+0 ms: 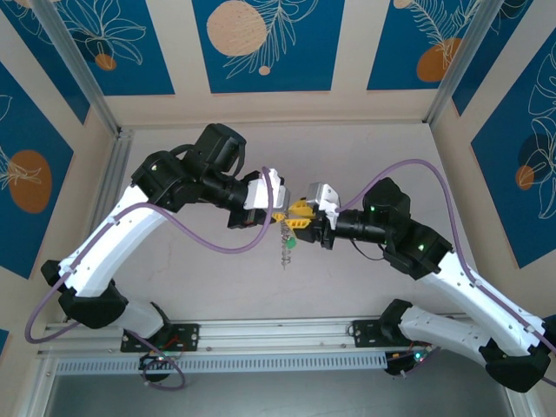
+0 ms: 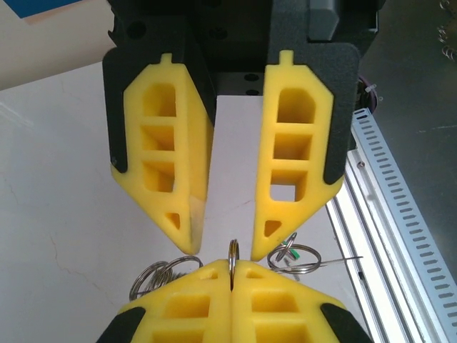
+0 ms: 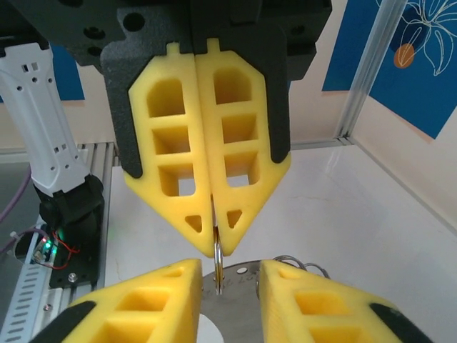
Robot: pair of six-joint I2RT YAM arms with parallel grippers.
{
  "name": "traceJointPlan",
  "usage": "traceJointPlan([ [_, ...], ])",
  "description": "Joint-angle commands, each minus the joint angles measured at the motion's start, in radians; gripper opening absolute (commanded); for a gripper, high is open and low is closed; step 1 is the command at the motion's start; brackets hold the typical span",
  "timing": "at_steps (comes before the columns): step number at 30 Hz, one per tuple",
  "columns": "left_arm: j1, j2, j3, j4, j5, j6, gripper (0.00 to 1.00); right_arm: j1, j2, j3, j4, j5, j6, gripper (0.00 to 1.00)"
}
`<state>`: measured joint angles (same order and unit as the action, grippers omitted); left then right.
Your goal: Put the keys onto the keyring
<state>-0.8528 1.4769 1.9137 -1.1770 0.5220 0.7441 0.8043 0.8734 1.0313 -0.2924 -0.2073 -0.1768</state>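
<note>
My left gripper [image 1: 280, 213] is shut on the edge of a thin silvery ring of the keyring [image 2: 233, 251], held upright above the table. Its yellow fingertips [image 3: 214, 227] pinch the same ring [image 3: 218, 251] from above in the right wrist view. My right gripper [image 3: 228, 270] faces it tip to tip, open, with the ring in the gap between its fingers. More linked rings [image 2: 163, 275] hang to either side. A green key head [image 2: 289, 251] sits among the rings on the right. From above, the chain [image 1: 284, 250] dangles below both grippers with the green key [image 1: 291, 244] on it.
A flat grey metal piece with a small hole [image 3: 275, 289] hangs just behind the ring. The aluminium rail and slotted cable duct [image 2: 400, 214] run along the table's near edge. The left arm's base [image 3: 68, 214] stands at the left. White table [image 1: 347, 287] lies below.
</note>
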Motion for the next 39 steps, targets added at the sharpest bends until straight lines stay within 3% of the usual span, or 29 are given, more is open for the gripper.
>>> traceJointPlan([
  [1, -0.016, 0.007, 0.029, -0.009, 0.004, 0.023, 0.0, 0.006, -0.001, 0.01, 0.039, -0.023, 0.017, 0.25],
  [2, -0.017, 0.004, 0.027, -0.005, 0.005, 0.021, 0.0, 0.006, 0.005, 0.013, 0.034, -0.022, 0.014, 0.23],
  [5, -0.019, 0.001, 0.027, -0.001, 0.014, 0.02, 0.0, 0.006, 0.017, 0.026, 0.01, -0.019, -0.001, 0.02],
  [6, -0.021, 0.0, 0.026, -0.001, 0.018, 0.019, 0.0, 0.005, 0.018, 0.029, 0.005, -0.026, -0.01, 0.0],
  [13, -0.019, -0.047, -0.03, 0.079, 0.066, -0.017, 0.0, 0.005, -0.014, 0.003, 0.04, -0.034, -0.019, 0.0],
  [16, -0.008, -0.099, -0.124, 0.171, 0.103, -0.074, 0.23, -0.031, -0.072, -0.051, 0.146, -0.074, 0.04, 0.0],
  [18, 0.006, -0.14, -0.205, 0.258, 0.141, -0.127, 0.28, -0.065, -0.108, -0.096, 0.248, -0.13, 0.104, 0.0],
  [22, 0.063, -0.26, -0.412, 0.584, 0.289, -0.323, 0.28, -0.098, -0.149, -0.174, 0.431, -0.186, 0.212, 0.0],
  [25, 0.096, -0.322, -0.515, 0.77, 0.341, -0.445, 0.28, -0.108, -0.159, -0.202, 0.517, -0.212, 0.267, 0.0],
  [39, 0.107, -0.339, -0.644, 1.15, 0.421, -0.672, 0.28, -0.109, -0.137, -0.308, 0.874, -0.198, 0.472, 0.0],
])
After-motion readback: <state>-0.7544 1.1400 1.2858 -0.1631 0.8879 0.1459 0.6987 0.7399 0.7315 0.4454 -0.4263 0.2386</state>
